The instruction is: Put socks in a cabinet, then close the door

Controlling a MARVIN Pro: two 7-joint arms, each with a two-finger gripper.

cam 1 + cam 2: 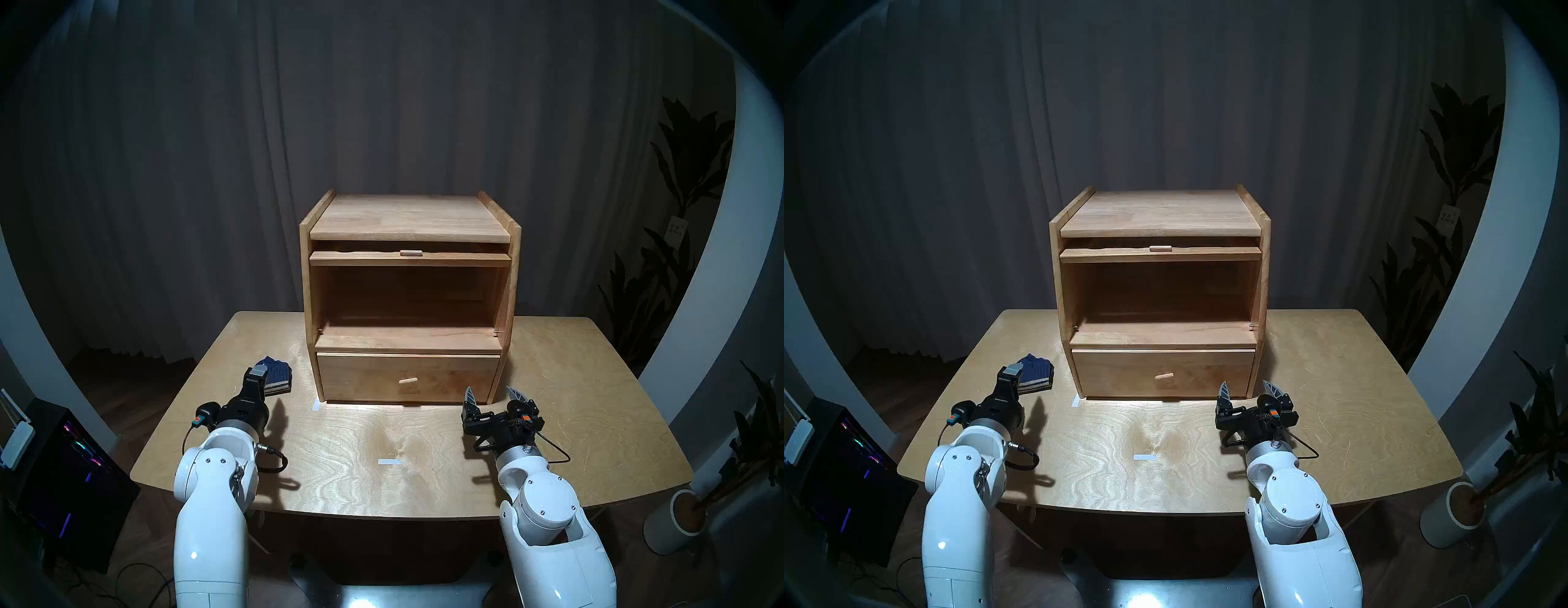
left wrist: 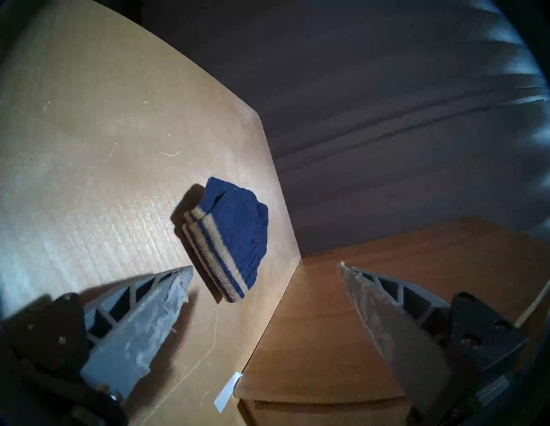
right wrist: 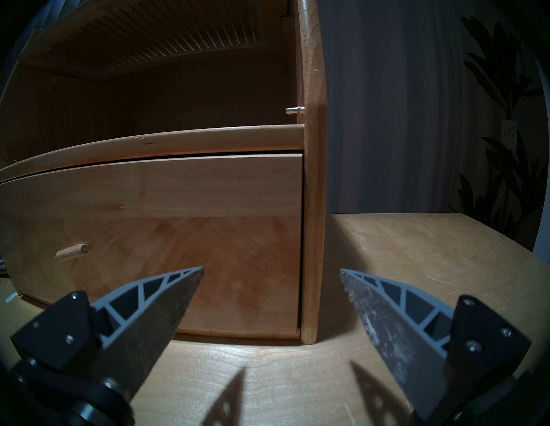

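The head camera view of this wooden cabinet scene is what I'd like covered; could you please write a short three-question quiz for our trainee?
1. True or false: the socks lie inside the cabinet.
2. Which end effector is nearer the socks? A) left end effector B) right end effector
3. Fill in: the flip-up door is stowed ____, leaving the upper compartment open.

Key: 1 false, they lie on the table, left of the cabinet; 2 A; 3 horizontally under the top.
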